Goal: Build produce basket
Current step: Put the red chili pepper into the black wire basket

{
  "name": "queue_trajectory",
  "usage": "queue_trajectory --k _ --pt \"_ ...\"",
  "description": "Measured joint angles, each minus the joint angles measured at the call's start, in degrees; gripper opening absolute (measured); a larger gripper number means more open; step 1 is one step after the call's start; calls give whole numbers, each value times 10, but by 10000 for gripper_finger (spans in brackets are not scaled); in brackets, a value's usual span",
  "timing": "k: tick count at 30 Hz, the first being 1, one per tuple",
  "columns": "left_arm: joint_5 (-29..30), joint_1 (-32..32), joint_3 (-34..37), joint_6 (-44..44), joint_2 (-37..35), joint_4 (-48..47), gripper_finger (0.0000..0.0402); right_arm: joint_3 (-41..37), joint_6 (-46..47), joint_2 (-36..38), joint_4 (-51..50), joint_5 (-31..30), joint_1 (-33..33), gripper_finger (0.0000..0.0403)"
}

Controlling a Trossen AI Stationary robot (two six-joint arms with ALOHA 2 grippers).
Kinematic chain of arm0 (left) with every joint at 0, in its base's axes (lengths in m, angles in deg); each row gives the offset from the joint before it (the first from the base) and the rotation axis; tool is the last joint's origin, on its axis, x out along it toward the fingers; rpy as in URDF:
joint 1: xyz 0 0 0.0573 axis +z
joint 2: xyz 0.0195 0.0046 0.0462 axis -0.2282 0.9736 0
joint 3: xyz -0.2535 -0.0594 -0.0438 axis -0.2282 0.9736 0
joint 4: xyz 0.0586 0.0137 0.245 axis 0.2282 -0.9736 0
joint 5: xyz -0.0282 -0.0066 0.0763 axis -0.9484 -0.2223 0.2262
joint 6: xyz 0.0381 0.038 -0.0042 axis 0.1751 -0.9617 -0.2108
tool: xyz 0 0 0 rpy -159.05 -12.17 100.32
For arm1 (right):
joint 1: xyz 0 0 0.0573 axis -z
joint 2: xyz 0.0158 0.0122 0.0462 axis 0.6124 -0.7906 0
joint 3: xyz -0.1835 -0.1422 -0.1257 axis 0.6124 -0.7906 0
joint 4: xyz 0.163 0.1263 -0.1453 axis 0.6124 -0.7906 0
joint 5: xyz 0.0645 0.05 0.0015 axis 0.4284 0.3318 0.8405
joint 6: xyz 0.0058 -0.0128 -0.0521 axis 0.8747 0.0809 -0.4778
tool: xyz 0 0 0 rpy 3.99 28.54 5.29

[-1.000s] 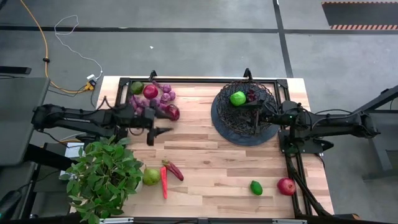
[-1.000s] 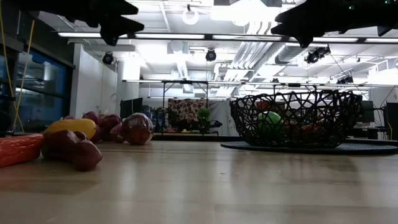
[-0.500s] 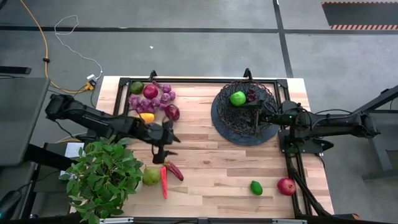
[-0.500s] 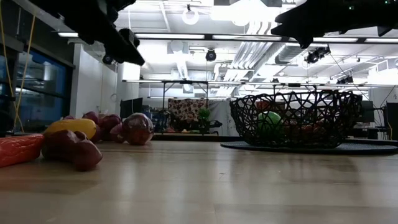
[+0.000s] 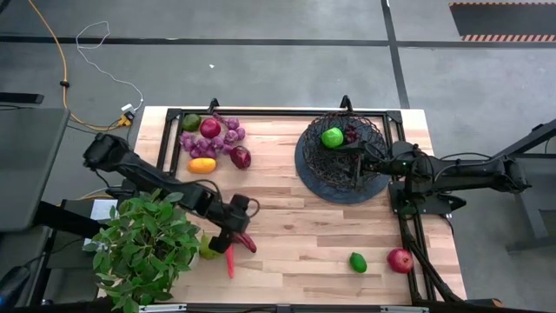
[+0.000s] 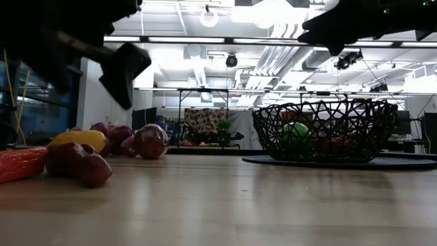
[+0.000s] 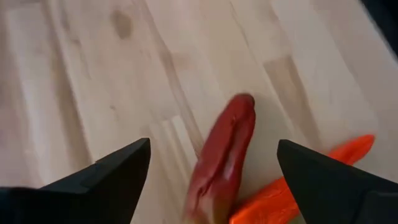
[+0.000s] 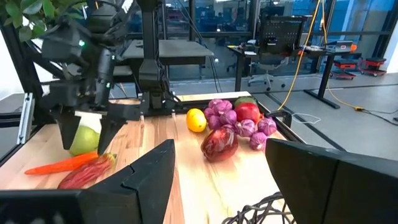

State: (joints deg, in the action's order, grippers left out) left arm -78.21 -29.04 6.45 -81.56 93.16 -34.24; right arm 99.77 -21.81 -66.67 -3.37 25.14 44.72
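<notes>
My left gripper (image 5: pixel 234 235) is open and points slantwise down over a dark red chilli pepper (image 7: pixel 224 155). Its fingers stand on either side of the pepper and touch nothing. An orange-red chilli (image 7: pixel 305 180) lies next to it, and a green pear (image 5: pixel 208 248) lies by the plant. The black wire basket (image 5: pixel 343 169) at the far right holds a green lime (image 5: pixel 332 136) and a dark fruit. My right gripper (image 5: pixel 354 156) hovers open over the basket with nothing between its fingers. More produce lies at the far left: purple onions (image 5: pixel 221 139), a red apple (image 5: pixel 209 128) and a yellow-orange fruit (image 5: pixel 201 165).
A leafy potted plant (image 5: pixel 143 248) fills the near left corner, close beside my left arm. A green lime (image 5: pixel 358 262) and a red apple (image 5: pixel 400 260) lie near the front right edge. Bare wood lies between the chillies and the basket.
My left gripper has swung from beside the far-left fruit pile toward the table's near edge and sunk, tipping from level to slanting down over the chilli peppers. My right arm has kept still, and no produce has moved.
</notes>
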Motion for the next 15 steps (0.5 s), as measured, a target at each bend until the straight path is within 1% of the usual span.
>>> queue_trajectory --k 11,15 --pt "1 -3 0 -11 99 9 341 0 0 0 -5 0 0 234" --pt "18 -2 -1 -5 124 21 340 0 0 0 -8 0 0 234"
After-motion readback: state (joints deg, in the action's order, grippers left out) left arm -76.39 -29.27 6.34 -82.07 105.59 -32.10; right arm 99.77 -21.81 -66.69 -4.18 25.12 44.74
